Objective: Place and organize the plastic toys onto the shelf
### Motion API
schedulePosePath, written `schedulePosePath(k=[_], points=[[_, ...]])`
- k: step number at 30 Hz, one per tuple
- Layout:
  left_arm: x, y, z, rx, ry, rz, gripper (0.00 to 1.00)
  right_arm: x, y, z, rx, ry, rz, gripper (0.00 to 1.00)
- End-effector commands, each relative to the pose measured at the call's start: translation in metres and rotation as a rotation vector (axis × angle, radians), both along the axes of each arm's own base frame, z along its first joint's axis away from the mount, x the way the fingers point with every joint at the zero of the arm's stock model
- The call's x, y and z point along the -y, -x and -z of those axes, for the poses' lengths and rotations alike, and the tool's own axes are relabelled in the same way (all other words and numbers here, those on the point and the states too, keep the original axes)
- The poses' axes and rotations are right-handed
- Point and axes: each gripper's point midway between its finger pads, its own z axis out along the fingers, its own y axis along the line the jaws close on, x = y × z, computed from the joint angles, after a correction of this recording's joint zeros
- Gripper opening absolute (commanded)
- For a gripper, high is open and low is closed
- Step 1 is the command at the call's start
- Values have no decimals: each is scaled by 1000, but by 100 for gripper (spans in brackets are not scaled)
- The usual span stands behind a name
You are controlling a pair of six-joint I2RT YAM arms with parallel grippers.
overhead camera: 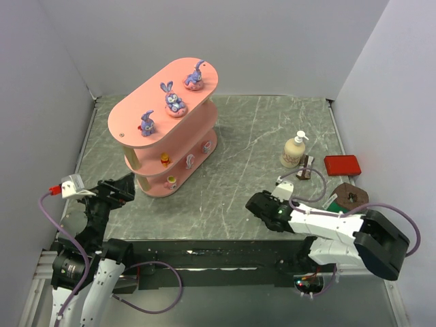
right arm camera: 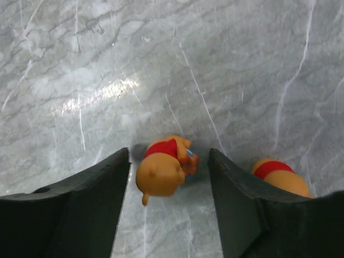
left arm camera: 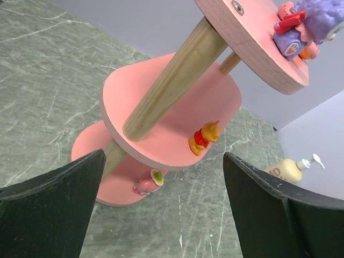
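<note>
The pink three-tier shelf (overhead camera: 133,112) stands at the left middle of the table, with three purple bunnies (overhead camera: 175,100) on its top board. Small toys sit on the lower tiers, among them an orange bear (left arm camera: 204,137) on the middle board and a pink one (left arm camera: 148,183) on the bottom board. My left gripper (overhead camera: 120,187) hangs open just in front of the shelf (left arm camera: 161,102), empty. My right gripper (right arm camera: 168,156) is low over the table, open. Its fingers flank an orange bear in a red shirt (right arm camera: 161,171) with a small gap on each side. A second orange bear (right arm camera: 279,176) lies just outside the right finger.
A cream pump bottle (overhead camera: 294,150), a flat red box (overhead camera: 341,164) and a brown block (overhead camera: 352,196) stand at the right. Grey walls close in the table on three sides. The bottle (left arm camera: 287,171) also shows behind the shelf in the left wrist view.
</note>
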Motion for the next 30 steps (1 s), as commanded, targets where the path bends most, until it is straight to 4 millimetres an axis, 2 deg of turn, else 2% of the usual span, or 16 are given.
schedulePosePath(k=[1,4,7,9,10,14,16,17,19,20,22,23,24,26,27,30], points=[[1,1,-11,28,3,7,96,-22,-13,2,5,-58,12,63],[1,1,-12,29,3,9,96,-23,-14,6,-1,-49,20,58],[2,1,-12,31,2,12,96,-27,-16,8,-1,-58,16,43],[1,1,-12,31,2,10,96,-32,-17,9,-3,-66,1,37],[1,1,-12,32,2,10,96,-36,-20,9,3,-79,-3,32],[1,1,-13,35,3,10,96,-61,-29,7,12,-125,-72,22],[1,1,-13,34,2,10,96,-78,-36,5,11,-140,-99,21],[1,1,-13,34,2,10,96,-94,-45,-4,32,-163,-118,20],[1,1,-12,32,2,10,96,-111,-48,-1,19,-152,-153,20],[1,1,-12,32,2,9,96,-128,-58,-12,43,-180,-170,20],[1,0,-11,26,2,7,96,-144,-61,-6,29,-179,-197,20],[1,0,-11,26,2,6,96,-160,-67,-14,37,-208,-213,20],[1,0,-11,26,2,6,96,-164,-67,-7,18,-192,-218,20],[0,0,-11,25,4,3,96,-178,-73,-10,21,-207,-208,20],[1,-1,-10,22,4,4,96,-180,-71,-3,0,-193,-205,21],[0,-1,-10,20,3,1,96,-187,-73,1,-15,-193,-207,29]])
